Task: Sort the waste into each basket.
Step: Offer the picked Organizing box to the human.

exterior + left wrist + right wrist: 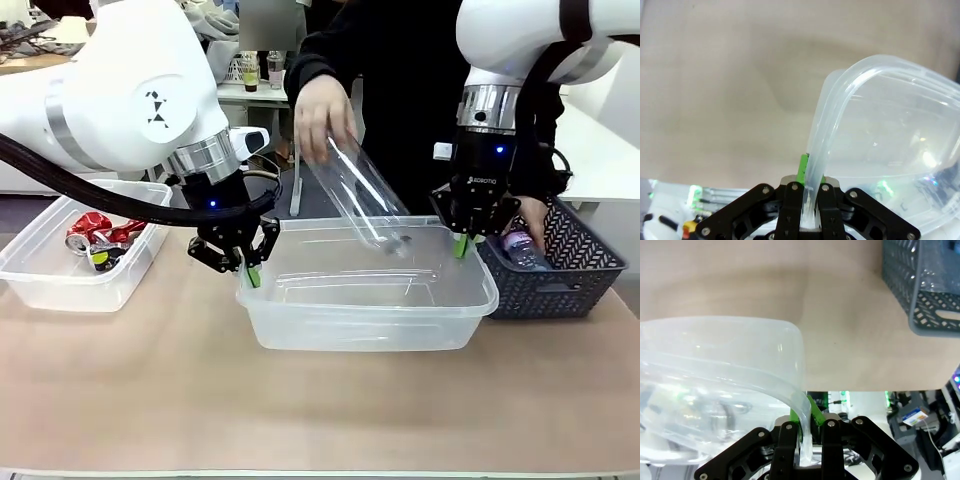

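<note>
We take as our landmark the large clear rectangular plastic tub (365,318) in the middle of the beige table (320,410). We see nothing resting on the bottom of the large tub. To its left stands a smaller clear plastic tub (40,285), and in that one lie crushed red-and-silver cans (95,238). Just right of the large tub sits a dark blue-grey lattice basket (565,275) with a small clear bottle (522,248) in it and a person's hand (535,215) reaching in.

Above the large tub's far side, the person's other hand (322,112) holds a long clear plastic bottle (362,198). Its long axis slants from the hand down to the right, and the lower end dips inside the tub near the far wall.

The left gripper (247,265) is clamped on the large tub's left rim, and the right gripper (465,240) is clamped on its far right rim. On each, the green pads pinch the rolled edge.
</note>
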